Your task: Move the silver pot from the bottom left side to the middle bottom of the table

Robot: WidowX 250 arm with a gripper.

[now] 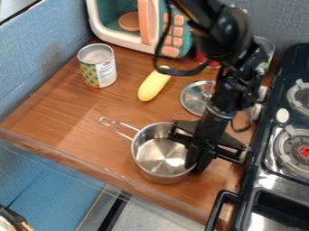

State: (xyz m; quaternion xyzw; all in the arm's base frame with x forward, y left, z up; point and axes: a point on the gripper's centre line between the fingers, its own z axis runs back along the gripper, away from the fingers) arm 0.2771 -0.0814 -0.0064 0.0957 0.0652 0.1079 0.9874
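The black gripper (197, 164) hangs down at the right side of the silver pot, its two fingers close together and shut on the pot's right rim. The silver pot (158, 155) stands upright at the lower middle of the wooden table, close to the front edge. Its wire handle points to the upper left. Part of the right rim is hidden behind the gripper.
A metal lid (194, 97) lies behind the pot, with a yellow corn cob (153, 85) to its left. A can (97, 66) stands at the back left, near a toy microwave (124, 22). The black stove (283, 149) borders the right side.
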